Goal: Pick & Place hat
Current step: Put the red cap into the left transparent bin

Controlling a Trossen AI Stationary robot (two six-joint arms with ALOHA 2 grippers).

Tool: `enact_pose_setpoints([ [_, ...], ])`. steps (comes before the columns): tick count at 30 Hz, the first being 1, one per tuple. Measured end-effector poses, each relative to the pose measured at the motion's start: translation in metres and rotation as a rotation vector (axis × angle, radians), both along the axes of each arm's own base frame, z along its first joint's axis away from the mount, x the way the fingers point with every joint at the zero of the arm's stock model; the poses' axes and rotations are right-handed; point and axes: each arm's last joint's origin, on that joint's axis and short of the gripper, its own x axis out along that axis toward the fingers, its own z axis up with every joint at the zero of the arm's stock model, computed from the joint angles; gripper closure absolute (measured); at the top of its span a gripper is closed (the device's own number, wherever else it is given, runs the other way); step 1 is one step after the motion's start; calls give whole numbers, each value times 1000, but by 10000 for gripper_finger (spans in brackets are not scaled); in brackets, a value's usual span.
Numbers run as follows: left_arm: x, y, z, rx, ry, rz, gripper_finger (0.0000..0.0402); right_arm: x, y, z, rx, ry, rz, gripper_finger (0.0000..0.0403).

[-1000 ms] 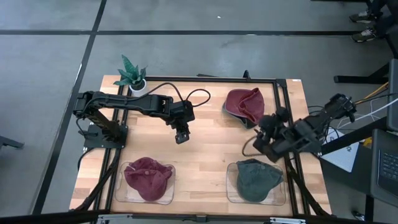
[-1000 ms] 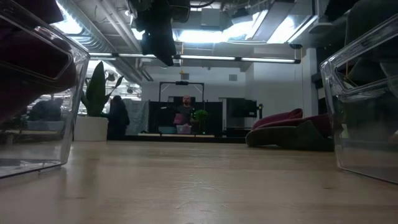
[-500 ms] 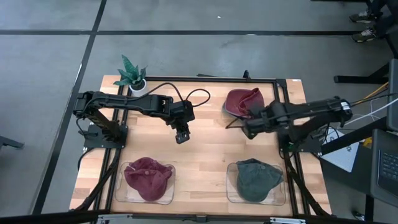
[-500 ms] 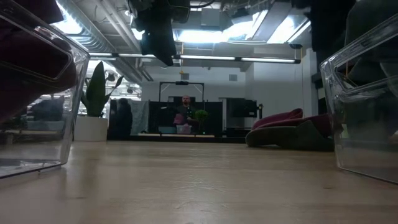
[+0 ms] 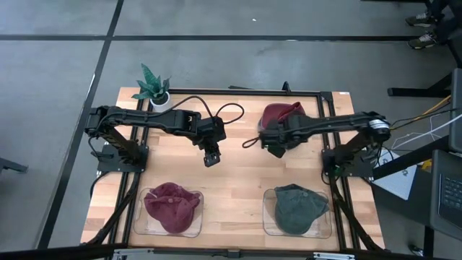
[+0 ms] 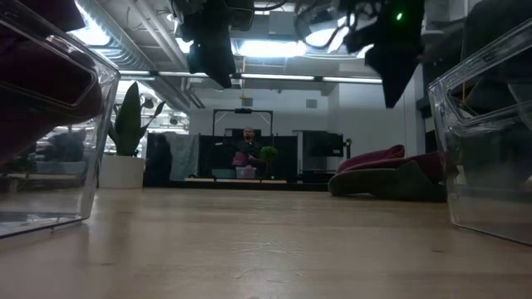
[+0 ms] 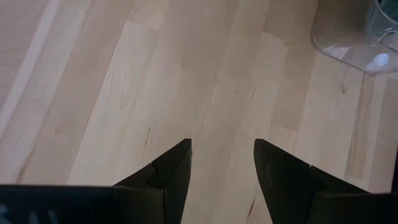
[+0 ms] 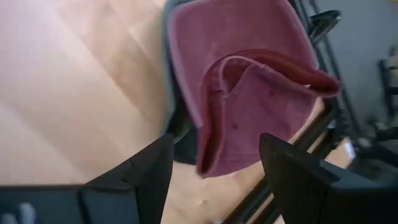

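Note:
A loose maroon hat (image 5: 284,117) lies crumpled on the table's far right part, its crown folded over and a dark edge showing beneath it; it also shows in the right wrist view (image 8: 249,87) and the low view (image 6: 391,170). My right gripper (image 5: 271,142) (image 8: 214,171) hovers open just off the hat's near-left edge, high above the wood (image 6: 396,62). My left gripper (image 5: 210,156) (image 7: 222,165) waits open over bare wood mid-table (image 6: 212,50).
Two clear trays sit at the near edge: the left tray (image 5: 138,217) holds a maroon hat (image 5: 172,206), the right tray (image 5: 268,222) a dark green hat (image 5: 299,208). A small potted plant (image 5: 154,88) stands at the far left corner. Bare wood lies between the arms.
My right arm has swung from beside the right tray at the table's right edge toward the far side and the left, stretching out until its gripper hangs by the loose maroon hat. The hats have not moved.

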Motion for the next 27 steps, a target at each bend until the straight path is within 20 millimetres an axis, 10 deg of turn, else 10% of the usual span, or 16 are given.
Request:
enact_pose_setpoints([
  [27, 0, 0, 0, -18, 2, 30, 233, 39, -30, -50, 2, 187, 144, 167],
])
